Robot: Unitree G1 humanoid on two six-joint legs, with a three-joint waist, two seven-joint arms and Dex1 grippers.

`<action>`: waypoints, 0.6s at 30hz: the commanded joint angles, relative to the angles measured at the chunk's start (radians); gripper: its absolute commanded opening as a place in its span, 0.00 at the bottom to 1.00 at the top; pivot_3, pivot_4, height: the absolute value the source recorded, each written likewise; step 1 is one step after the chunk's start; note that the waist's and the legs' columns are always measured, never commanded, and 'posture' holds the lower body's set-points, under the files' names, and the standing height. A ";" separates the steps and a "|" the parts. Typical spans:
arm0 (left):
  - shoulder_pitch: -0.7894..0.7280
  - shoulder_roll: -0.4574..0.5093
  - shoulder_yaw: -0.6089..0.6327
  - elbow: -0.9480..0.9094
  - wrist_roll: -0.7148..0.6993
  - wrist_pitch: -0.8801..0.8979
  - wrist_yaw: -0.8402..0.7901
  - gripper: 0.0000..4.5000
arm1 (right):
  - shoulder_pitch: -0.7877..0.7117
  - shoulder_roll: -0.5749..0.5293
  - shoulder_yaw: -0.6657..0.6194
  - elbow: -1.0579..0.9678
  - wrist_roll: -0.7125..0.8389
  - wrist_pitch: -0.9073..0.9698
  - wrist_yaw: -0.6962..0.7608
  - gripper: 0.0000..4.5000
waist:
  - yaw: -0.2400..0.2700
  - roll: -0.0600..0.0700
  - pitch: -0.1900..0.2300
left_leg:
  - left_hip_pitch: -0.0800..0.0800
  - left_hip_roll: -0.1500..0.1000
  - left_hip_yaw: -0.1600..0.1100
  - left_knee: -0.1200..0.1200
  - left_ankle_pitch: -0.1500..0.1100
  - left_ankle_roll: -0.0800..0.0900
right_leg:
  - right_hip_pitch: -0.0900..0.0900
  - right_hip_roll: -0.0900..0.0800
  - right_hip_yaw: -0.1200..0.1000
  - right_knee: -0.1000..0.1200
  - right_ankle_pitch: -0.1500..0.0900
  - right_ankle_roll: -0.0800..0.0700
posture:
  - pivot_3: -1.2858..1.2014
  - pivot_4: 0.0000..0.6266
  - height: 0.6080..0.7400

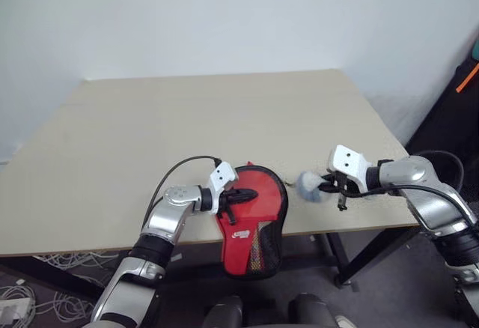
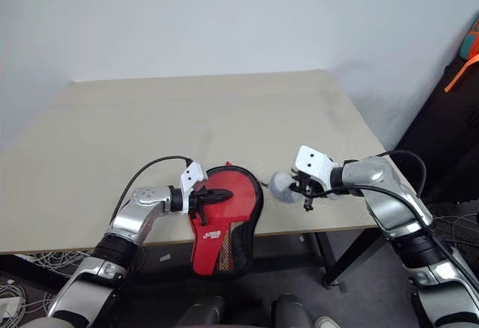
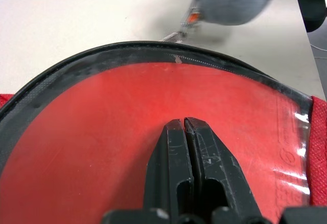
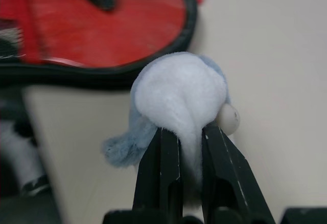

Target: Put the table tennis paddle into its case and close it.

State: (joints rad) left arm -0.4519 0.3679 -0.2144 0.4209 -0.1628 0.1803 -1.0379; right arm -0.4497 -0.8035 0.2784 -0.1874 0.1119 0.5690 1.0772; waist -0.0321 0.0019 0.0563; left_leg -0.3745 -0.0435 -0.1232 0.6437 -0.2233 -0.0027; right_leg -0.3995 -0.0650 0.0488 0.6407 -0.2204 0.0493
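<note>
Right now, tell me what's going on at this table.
The left hand, shut, presses on the red paddle lying in its open case at the near edge of the table; the case's narrow end hangs off. The right hand is shut on a fluffy pale-blue charm, apparently the zipper pull, held beside the case. The case is not yet closed.

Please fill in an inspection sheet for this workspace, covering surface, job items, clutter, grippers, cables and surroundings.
Surface: beige table, mostly bare.
Job's things: red case at the near edge, its narrow end hanging over; red paddle face under clear film.
Clutter: nothing seen.
Grippers: left gripper shut, resting on the paddle face; right gripper shut on a fluffy pale-blue charm chained to the case's zip.
Cables: black leads on both arms; white cables on the floor.
Surroundings: white wall; dark equipment.
</note>
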 commanded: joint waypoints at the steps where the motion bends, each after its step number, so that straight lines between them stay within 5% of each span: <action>1: 0.004 0.013 -0.020 0.037 0.033 0.006 -0.008 0.00 | 0.038 -0.063 -0.050 -0.110 0.055 -0.009 0.069 0.01 | 0.001 0.000 0.000 | 0.000 0.000 0.000 0.000 0.000 0.000 | 0.000 0.000 0.000 0.000 0.000 0.000 | 0.52 0.00 0.99; 18: -0.019 0.022 -0.020 0.056 0.036 0.007 -0.022 0.00 | 0.362 -0.297 -0.103 -0.482 0.263 -0.079 0.282 0.01 | 0.023 -0.002 0.001 | -0.001 -0.001 0.000 0.001 -0.002 0.001 | 0.001 -0.003 -0.001 -0.002 -0.002 0.002 | 0.52 0.00 0.99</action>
State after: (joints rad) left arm -0.4776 0.3739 -0.2233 0.4541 -0.1570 0.1722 -1.0594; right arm -0.0992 -1.0698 0.1862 -0.6093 0.3311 0.5108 1.2961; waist -0.0092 -0.0006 0.0573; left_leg -0.3753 -0.0448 -0.1228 0.6452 -0.2252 -0.0014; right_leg -0.3982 -0.0683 0.0476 0.6389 -0.2223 0.0513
